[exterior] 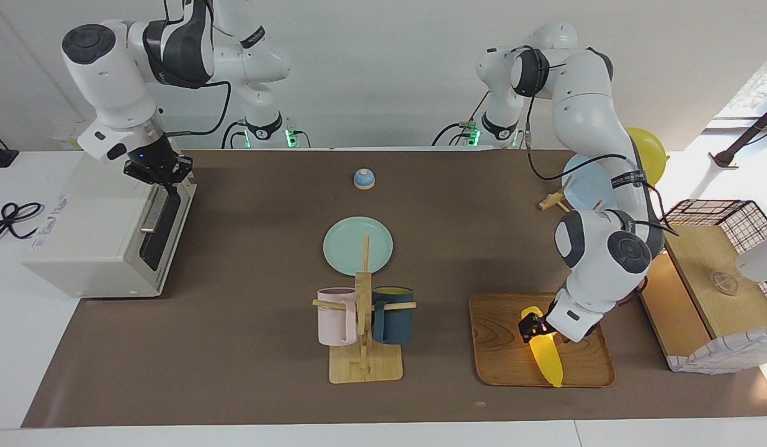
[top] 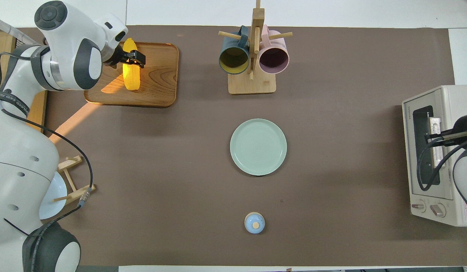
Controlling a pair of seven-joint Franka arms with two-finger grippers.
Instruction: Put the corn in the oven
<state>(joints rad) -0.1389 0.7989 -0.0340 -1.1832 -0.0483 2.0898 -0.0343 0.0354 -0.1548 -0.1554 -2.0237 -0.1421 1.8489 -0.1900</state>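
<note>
Left end effector (exterior: 535, 328) astride corn (exterior: 548, 363), tips hidden

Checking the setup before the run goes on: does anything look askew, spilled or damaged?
Nothing stands out. The corn lies intact on the wooden tray, both mugs hang on their rack, the green plate sits flat, and the oven stands squarely.
</note>
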